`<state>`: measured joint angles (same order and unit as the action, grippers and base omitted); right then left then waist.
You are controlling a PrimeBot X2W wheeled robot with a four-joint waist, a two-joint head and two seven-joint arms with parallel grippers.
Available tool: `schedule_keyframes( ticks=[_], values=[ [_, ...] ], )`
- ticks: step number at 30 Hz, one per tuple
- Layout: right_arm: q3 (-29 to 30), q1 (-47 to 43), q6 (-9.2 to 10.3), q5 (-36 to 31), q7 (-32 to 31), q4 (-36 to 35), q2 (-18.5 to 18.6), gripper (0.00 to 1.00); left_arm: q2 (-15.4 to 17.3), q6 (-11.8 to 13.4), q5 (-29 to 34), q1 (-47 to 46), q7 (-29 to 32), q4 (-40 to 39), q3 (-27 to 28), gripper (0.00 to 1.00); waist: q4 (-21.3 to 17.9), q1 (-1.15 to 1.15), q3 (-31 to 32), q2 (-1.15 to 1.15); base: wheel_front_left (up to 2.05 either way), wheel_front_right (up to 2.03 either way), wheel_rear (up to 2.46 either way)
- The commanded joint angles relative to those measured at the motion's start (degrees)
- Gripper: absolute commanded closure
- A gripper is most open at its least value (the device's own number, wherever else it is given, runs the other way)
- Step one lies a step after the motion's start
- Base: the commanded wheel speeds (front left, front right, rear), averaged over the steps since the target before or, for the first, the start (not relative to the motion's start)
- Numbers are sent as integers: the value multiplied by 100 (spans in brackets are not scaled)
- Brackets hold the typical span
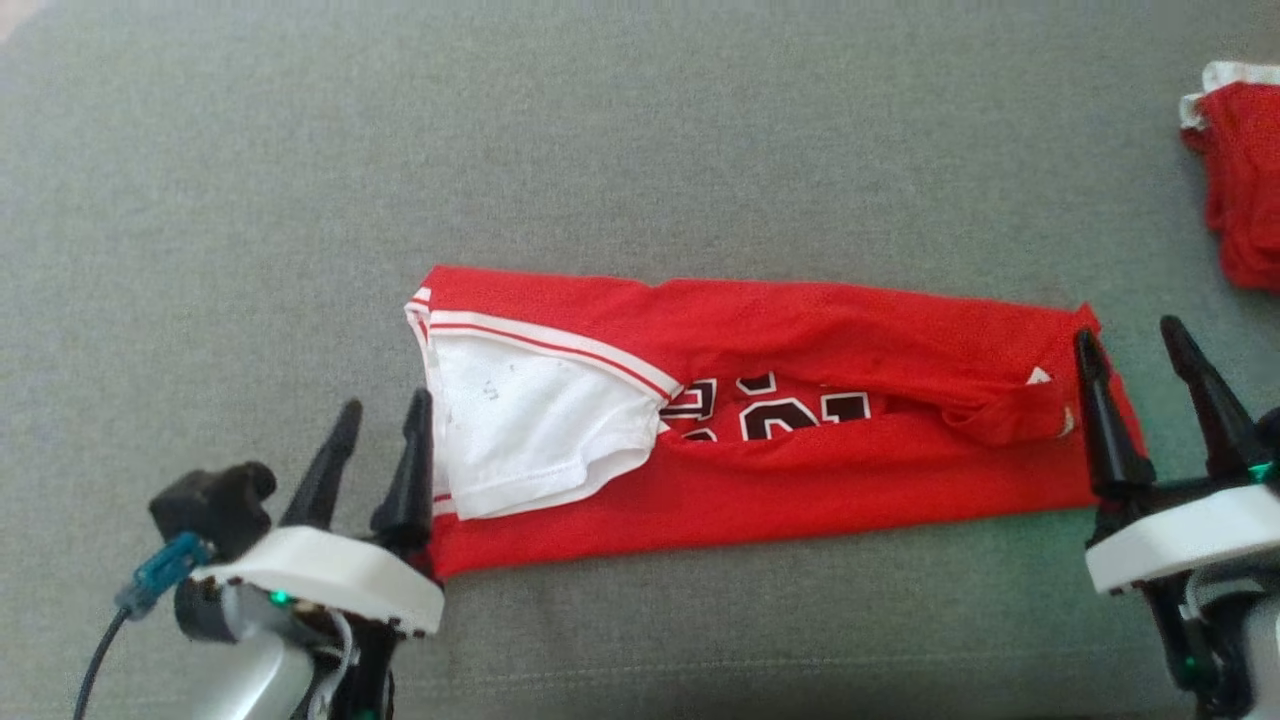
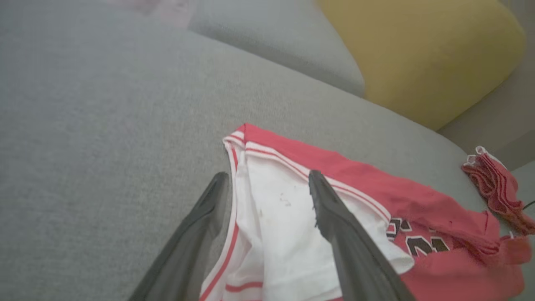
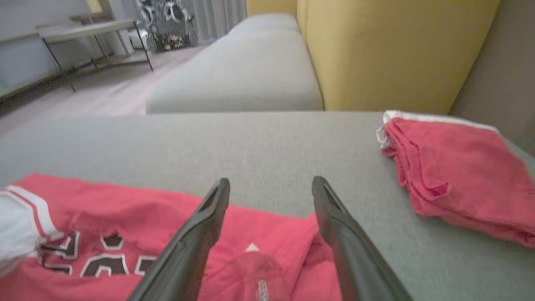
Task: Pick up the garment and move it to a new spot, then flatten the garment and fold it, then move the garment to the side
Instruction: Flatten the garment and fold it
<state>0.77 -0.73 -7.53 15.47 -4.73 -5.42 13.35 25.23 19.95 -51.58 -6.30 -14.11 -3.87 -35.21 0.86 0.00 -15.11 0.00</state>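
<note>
A wide grey sofa seat (image 1: 640, 130) spreads under everything, and a yellow back cushion (image 3: 397, 50) stands at its far side. The garment (image 1: 800, 490), a red jersey with white trim, lies in the middle of the seat. It is folded into a long strip running left to right, with a white panel turned out at its left end and black numerals (image 1: 790, 415) showing through the gap along its middle. A second, smaller red folded piece (image 1: 1245, 190) sits well apart at the far right.

The left gripper (image 1: 386, 402) is at the strip's left end with its fingers spread and nothing clamped. One finger is over the grey seat just left of the edge, the other over the white panel. The right gripper (image 1: 1128, 330) is at the strip's right end, likewise released, with one finger over the red cloth and the other over bare seat just beyond it. Whether the fingertips touch the fabric I cannot tell.
</note>
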Motion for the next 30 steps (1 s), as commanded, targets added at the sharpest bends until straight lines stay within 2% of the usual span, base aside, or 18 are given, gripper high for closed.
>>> schedule_keyframes(
  ticks=[1,4,5,7,16,30],
  values=[
    [7,-10,4,-107,112,-315,-75,0,9,91,273,-233,-78,-232,392,0,-22,0,141,0,0,0,0],
    [60,-23,4,-214,192,-458,-323,0,-214,147,843,-186,-85,-385,798,0,-31,0,329,0,0,0,0],
    [60,-23,4,-214,192,-458,-323,0,-214,147,843,-186,-85,-385,798,0,-31,0,329,0,0,0,0],
    [34,-78,4,-301,223,-527,-491,0,-406,92,1394,-63,-86,-488,1065,0,-31,0,535,0,0,0,0],
    [-132,-524,4,-402,224,-557,-753,0,-578,-93,2349,377,-88,-121,1205,0,-90,0,990,0,0,0,0],
    [-102,-648,4,-404,161,-515,-837,0,-786,-364,2685,515,-88,253,1375,0,-89,0,1068,0,0,0,0]
  ],
)
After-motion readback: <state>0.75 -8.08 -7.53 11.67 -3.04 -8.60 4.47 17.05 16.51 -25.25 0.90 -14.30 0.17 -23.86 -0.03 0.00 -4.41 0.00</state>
